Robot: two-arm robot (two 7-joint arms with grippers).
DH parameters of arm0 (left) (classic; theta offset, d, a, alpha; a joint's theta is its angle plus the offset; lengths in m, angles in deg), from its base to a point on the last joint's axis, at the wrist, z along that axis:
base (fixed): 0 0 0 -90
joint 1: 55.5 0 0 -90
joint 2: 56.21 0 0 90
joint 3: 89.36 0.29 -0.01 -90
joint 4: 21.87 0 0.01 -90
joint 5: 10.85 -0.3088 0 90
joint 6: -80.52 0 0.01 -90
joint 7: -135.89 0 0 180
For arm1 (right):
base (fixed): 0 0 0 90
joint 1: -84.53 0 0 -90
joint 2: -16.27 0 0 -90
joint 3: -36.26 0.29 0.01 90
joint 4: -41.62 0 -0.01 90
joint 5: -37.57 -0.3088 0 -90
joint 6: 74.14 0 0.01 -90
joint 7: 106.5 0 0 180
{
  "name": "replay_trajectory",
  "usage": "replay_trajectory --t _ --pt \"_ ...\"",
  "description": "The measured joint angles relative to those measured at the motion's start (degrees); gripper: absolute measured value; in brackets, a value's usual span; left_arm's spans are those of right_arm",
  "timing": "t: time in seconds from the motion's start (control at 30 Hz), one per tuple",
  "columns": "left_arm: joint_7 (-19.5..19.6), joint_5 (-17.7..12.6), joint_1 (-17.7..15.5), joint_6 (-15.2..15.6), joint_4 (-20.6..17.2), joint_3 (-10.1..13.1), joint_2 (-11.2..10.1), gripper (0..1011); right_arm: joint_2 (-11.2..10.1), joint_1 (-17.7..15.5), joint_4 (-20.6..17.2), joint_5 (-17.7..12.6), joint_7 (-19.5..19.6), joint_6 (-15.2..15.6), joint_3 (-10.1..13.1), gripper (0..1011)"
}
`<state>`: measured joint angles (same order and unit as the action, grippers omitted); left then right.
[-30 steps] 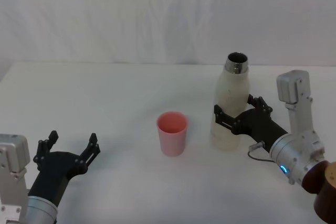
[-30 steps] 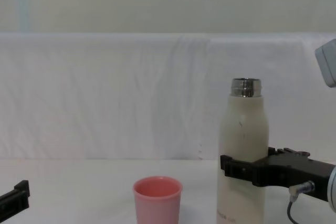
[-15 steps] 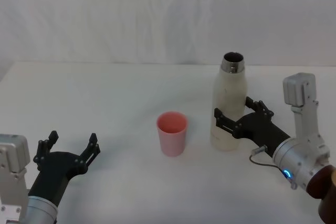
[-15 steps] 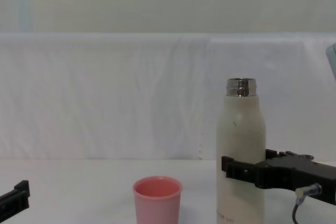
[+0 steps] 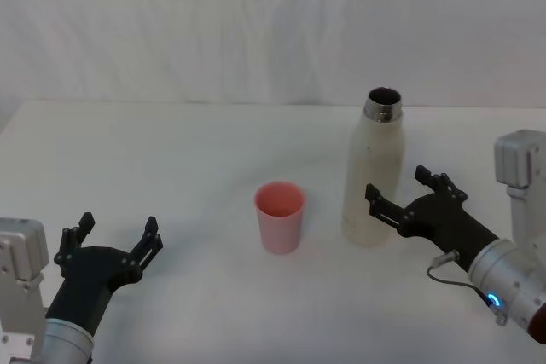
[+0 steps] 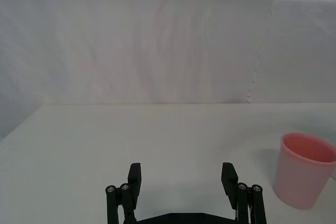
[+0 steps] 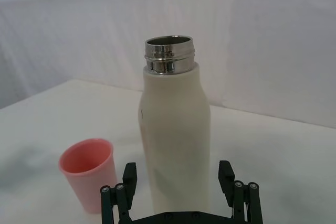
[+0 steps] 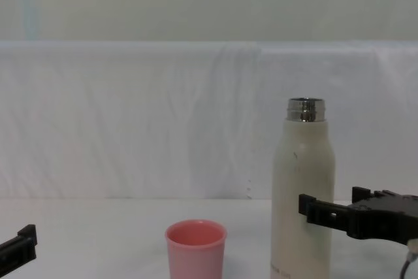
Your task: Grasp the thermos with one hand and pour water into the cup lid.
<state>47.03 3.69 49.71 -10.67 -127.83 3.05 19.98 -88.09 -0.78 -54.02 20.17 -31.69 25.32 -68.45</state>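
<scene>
The cream-white thermos (image 5: 374,178) stands upright and uncapped on the white table, right of centre. Its steel neck shows in the right wrist view, thermos (image 7: 176,135), and in the chest view, thermos (image 8: 302,200). The pink cup lid (image 5: 280,215) stands upright a little to its left, cup lid (image 7: 88,178), cup lid (image 8: 195,249), cup lid (image 6: 304,169). My right gripper (image 5: 395,183) is open, its fingers flanking the thermos's lower body with gaps on both sides, right gripper (image 7: 177,170). My left gripper (image 5: 119,224) rests open at the near left, holding nothing, left gripper (image 6: 181,169).
The white table (image 5: 171,151) is bare around the two objects. A white cloth backdrop (image 5: 256,23) closes off the far edge. Open tabletop lies between my left gripper and the cup lid.
My right gripper has drawn back a little toward the right. The thermos stays standing. The left arm and cup lid have not moved.
</scene>
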Motion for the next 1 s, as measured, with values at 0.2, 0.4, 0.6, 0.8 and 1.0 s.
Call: replay_trajectory --t 0.2,0.4,0.6,0.8,1.0 --pt "0.0 0.0 0.0 0.0 0.0 0.0 0.0 1001 -1.3 -2.0 -2.1 -0.7 0.0 -0.6 0.2 1001" --pt "0.0 0.0 0.0 0.0 0.0 0.0 0.0 1001 -2.6 -4.0 -4.2 -1.2 -0.4 -1.6 -0.1 1001" --pt "0.0 0.0 0.0 0.0 0.0 0.0 0.0 1001 -3.4 -5.4 -5.5 -1.4 -1.0 -2.5 -1.0 1001" --pt "0.0 0.0 0.0 0.0 0.0 0.0 0.0 1001 -3.6 -6.1 -5.8 -1.5 -1.6 -3.3 -2.4 1001" --pt "0.0 0.0 0.0 0.0 0.0 0.0 0.0 1001 -3.7 -6.3 -5.8 -1.6 -1.9 -3.9 -3.5 1001"
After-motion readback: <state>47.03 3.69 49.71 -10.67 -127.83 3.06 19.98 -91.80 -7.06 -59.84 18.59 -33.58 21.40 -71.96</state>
